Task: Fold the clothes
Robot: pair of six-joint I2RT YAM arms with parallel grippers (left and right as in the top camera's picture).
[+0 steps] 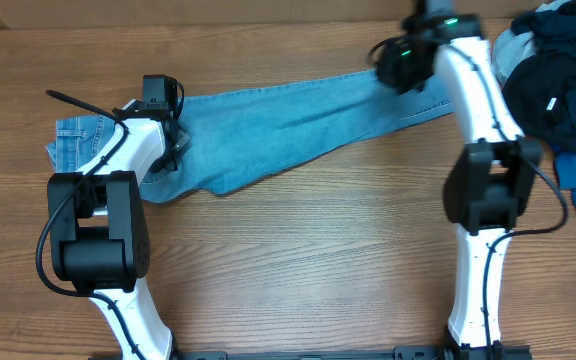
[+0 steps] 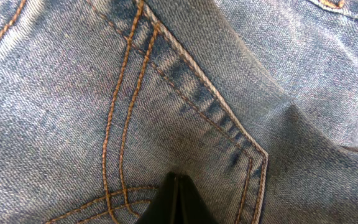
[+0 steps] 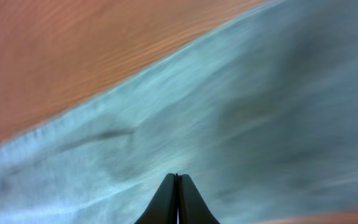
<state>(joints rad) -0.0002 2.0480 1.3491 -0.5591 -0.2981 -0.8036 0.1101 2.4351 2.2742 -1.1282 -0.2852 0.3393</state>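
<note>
Wooden table [image 1: 298, 250], jeans [image 1: 288, 130] laid lengthwise, left tool [image 2: 177, 177] closed at waist end, right tool [image 3: 178, 177] closed at hem end.

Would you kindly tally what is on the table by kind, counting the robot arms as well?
Jeans, light blue, spread out: 1
Heap of other clothes, its garments too bunched to count singly: 1
Robot arms, left arm and right arm: 2
Total: 4
</note>
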